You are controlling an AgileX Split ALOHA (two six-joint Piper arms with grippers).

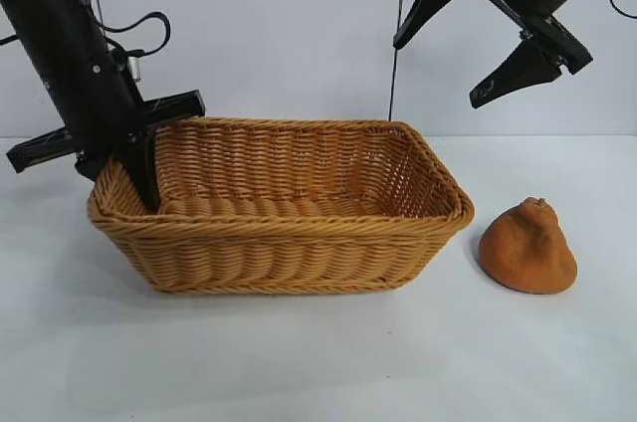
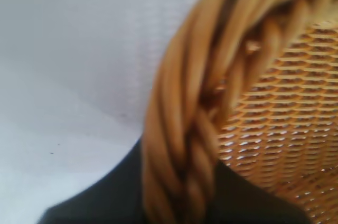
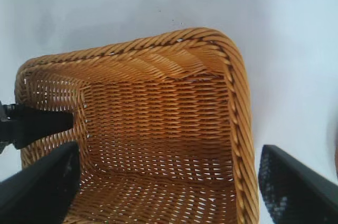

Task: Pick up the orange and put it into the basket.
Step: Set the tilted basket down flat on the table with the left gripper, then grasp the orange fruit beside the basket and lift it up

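Note:
The orange (image 1: pixel 528 248), lumpy and pear-shaped, sits on the white table to the right of the basket (image 1: pixel 299 226), apart from it. My left gripper (image 1: pixel 119 178) is shut on the braided rim at the basket's left end, one finger inside and one outside; the left wrist view shows the rim (image 2: pixel 179 129) pinched between the dark fingers (image 2: pixel 105 203). My right gripper (image 1: pixel 438 74) is open and empty, high above the basket's right end. In the right wrist view the right gripper (image 3: pixel 166 192) looks down into the empty basket (image 3: pixel 237 102).
The white table (image 1: pixel 318 362) runs in front of the basket and around the orange. A white wall stands behind. The left gripper also shows in the right wrist view (image 3: pixel 31 123) at the basket's far end.

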